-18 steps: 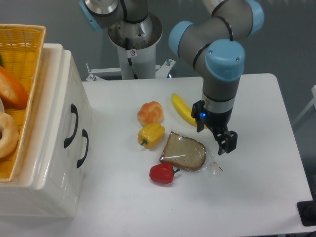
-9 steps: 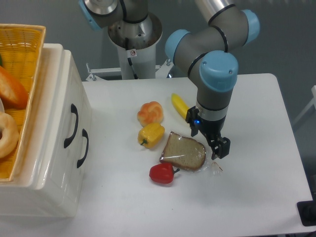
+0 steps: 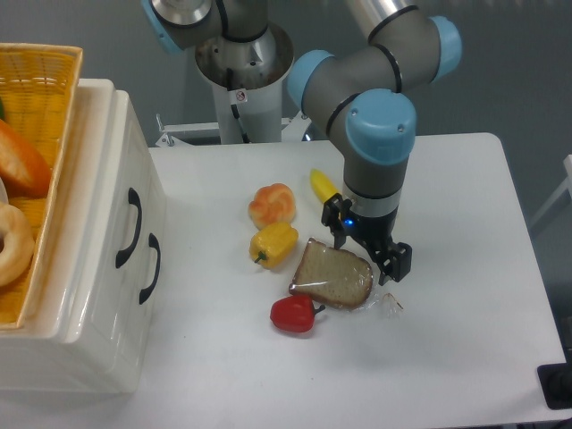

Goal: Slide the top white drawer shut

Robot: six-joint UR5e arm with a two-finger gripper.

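The top white drawer (image 3: 107, 206) is in the cream-white cabinet at the left, and its curved black handle (image 3: 130, 228) faces the table. From this angle I cannot tell how far the drawer stands out. My gripper (image 3: 396, 266) hangs over the middle of the table, at the right edge of a wrapped bread slice (image 3: 332, 273) and far to the right of the drawer. The fingers show below the wrist, and they are wide open. Nothing shows in them.
A lower drawer handle (image 3: 150, 266) sits below the upper one. A yellow wicker basket (image 3: 40, 98) with baked goods rests on the cabinet. On the table lie a yellow pepper (image 3: 273, 243), a red pepper (image 3: 294, 314), an orange pastry (image 3: 272, 204) and a banana (image 3: 323, 186).
The arm has moved left and slightly toward the table's front, bringing my gripper closer to the bread slice. The drawer and the foods have not moved.
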